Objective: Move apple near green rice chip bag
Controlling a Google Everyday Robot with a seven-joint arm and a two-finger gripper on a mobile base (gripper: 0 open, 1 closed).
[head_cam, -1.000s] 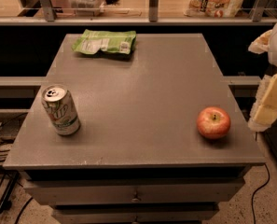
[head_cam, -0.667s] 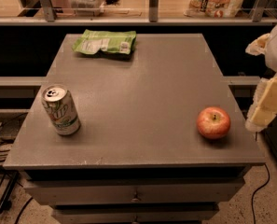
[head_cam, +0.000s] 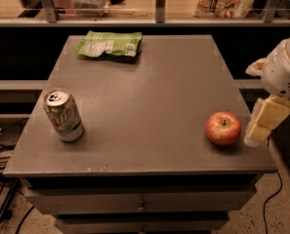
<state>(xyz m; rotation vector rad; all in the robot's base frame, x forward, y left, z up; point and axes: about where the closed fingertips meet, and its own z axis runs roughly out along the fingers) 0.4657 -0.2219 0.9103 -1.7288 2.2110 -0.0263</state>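
On the grey bench (head_cam: 144, 106) the apple (head_cam: 223, 127) sits just beside the gripper (head_cam: 256, 136), seemingly untouched. The gripper is open. The green rice chip bag (head_cam: 109, 44) lies well apart, so the whole move remains.

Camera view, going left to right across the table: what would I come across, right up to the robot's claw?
First the soda can → green rice chip bag, farther back → apple → claw, hanging just right of the apple at the right edge of the table.
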